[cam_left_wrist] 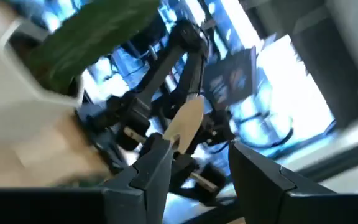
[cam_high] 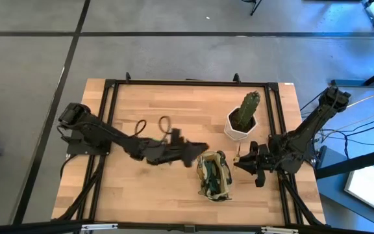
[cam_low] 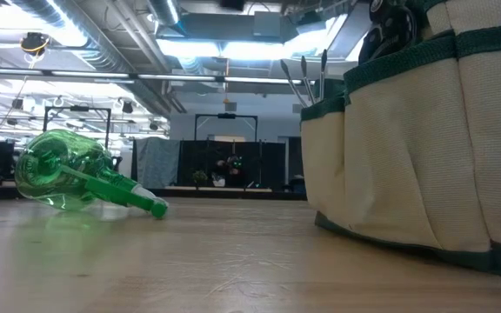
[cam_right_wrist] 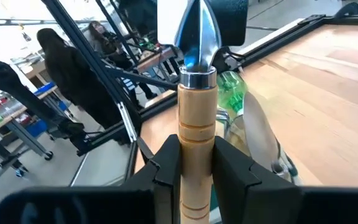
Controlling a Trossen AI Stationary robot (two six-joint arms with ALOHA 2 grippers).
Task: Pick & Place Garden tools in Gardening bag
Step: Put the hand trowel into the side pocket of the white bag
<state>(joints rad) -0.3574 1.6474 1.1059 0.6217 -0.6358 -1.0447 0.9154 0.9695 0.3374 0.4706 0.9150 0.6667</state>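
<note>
A: What does the right gripper point(cam_right_wrist: 191, 165) hold?

B: A trowel point(cam_right_wrist: 196, 106), clamped by its wooden handle between both fingers, the silver blade pointing away from the wrist. In the overhead view this gripper point(cam_high: 247, 160) sits just right of the gardening bag point(cam_high: 214, 175), below the white hexagonal pot point(cam_high: 239, 128) with its cactus point(cam_high: 248, 107).

A: And the left gripper point(cam_left_wrist: 191, 171)?

B: Its fingers stand partly apart and empty; the pale, rounded tool tip point(cam_left_wrist: 184, 124) beyond them is the trowel in the right gripper. Overhead, the left gripper point(cam_high: 197, 149) reaches to the bag's upper left edge.

A: Where is the bag itself?

B: On the wooden table point(cam_high: 141, 188), right of centre toward the front edge, with tools already standing in it. The table-level view shows its khaki wall and dark green trim point(cam_low: 424, 139), thin metal handles point(cam_low: 307, 78) rising from a side pocket.

A: Is any tool outside the bag?

B: The green spray bottle point(cam_low: 72, 174) lies on its side on the tabletop, well apart from the bag. Dark looped objects point(cam_high: 151, 125) lie near the left arm; their kind is unclear.

A: Anything beyond the table?

B: A person with long dark hair point(cam_right_wrist: 73, 81) among workshop benches.
</note>
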